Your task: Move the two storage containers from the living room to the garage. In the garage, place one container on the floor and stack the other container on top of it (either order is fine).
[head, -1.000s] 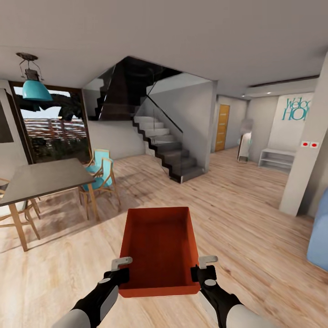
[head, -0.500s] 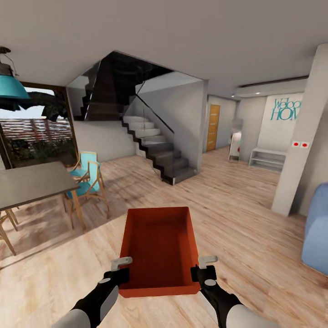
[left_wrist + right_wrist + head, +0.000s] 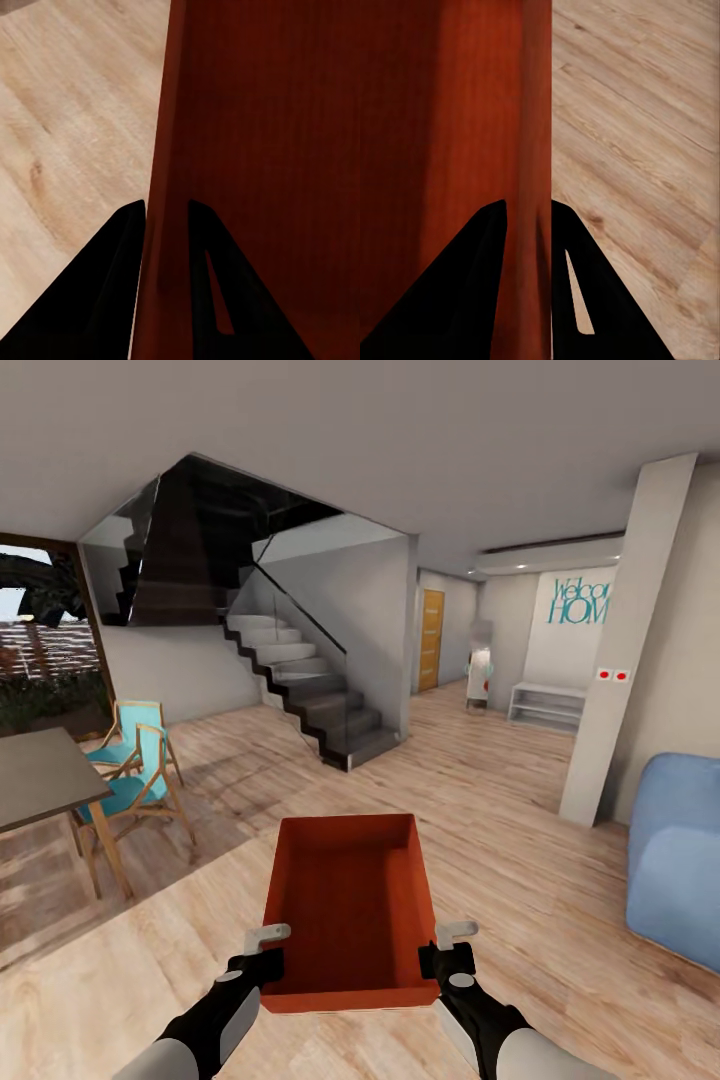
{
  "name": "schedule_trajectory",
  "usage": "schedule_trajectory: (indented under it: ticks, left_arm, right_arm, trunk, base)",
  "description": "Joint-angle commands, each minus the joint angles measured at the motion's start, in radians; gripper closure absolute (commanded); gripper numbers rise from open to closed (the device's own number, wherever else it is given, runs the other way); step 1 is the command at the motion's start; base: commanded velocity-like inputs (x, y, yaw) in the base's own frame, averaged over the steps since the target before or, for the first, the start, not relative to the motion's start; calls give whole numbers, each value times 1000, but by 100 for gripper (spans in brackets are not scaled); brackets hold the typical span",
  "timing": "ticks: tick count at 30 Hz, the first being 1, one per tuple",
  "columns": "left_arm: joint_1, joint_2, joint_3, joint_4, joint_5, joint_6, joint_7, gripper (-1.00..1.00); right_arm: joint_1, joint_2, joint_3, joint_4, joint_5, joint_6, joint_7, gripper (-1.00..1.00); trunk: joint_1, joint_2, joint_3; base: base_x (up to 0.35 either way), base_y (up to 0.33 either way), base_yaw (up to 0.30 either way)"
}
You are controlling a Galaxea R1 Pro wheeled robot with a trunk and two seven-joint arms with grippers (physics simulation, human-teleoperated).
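I am clamping the left gripper [image 3: 268,952] onto the left wall of the storage container [image 3: 350,900], and the left wrist view is showing its 2 dark fingers [image 3: 112,292] straddling that thin orange-red wall, 1 inside and 1 outside. The right gripper [image 3: 447,948] is doing the same on the right wall, its fingers [image 3: 472,292] pinching the wall with the wood floor [image 3: 645,150] showing past it. Both are gripping near the container's near corners, so the far end is hanging out unsupported in front of me, above the floor.

I am carrying just 1 bin here, empty and open-topped, through the house, with the staircase [image 3: 310,700] ahead, a white pillar [image 3: 625,650] and a blue sofa [image 3: 675,860] on my right, and a table [image 3: 40,780] with teal chairs [image 3: 135,770] on my left.

My worry is the thin walls: if my 2 arms are drifting apart or together as the base is turning, I judge the wall could slip out of 1 pinch and the bin could tip forward. The projecting far end could also clip the pillar or a doorway if I am cutting a corner tight.
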Motion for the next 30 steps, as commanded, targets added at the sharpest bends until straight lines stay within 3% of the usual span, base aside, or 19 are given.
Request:
schedule_trajectory:
  ticks: [1, 7, 30]
  left_arm:
    - [0, 2, -7, 3, 7, 6, 42, 100]
    - [0, 2, -7, 3, 7, 6, 42, 100]
    - [0, 2, -7, 3, 7, 6, 42, 100]
  right_arm:
    - [-2, -1, -18, -3, 10, -8, -9, 100]
    - [-2, -1, -18, -3, 10, -9, -9, 100]
    - [-2, -1, -18, -3, 11, -8, -9, 100]
  trunk:
    - [1, -1, -1]
    - [1, -1, -1]
    - [1, -1, -1]
  base:
    - [323, 0, -7]
    - [323, 0, -42]
    - [323, 0, -238]
